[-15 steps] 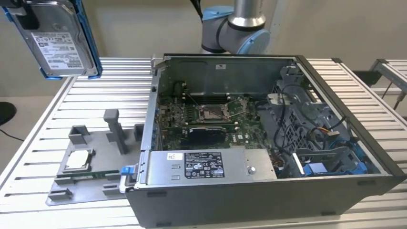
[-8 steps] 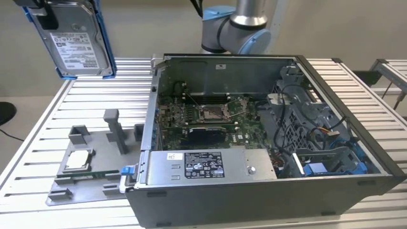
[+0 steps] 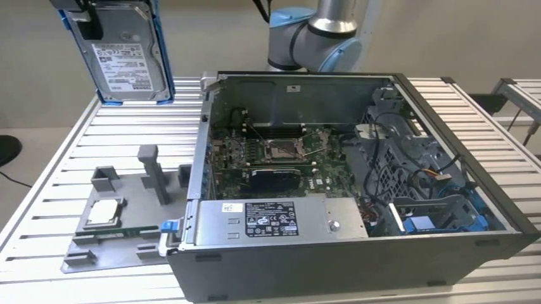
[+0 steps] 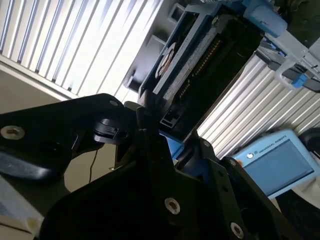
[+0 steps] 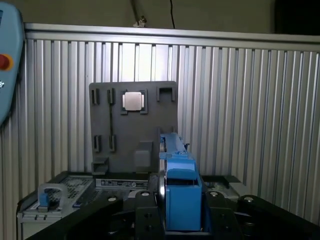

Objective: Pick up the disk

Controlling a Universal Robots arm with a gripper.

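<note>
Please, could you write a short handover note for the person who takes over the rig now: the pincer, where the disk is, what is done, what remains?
Pincer: shut on the disk, clamped on its blue bracket.
Disk: held upright in the air at the exterior view's left, above the slatted table, touching nothing else.
Nearby: open computer case; grey fixture tray with a square chip in it.
Done: disk picked up and lifted.
Left: nothing of the pick-up appears undone.
</note>
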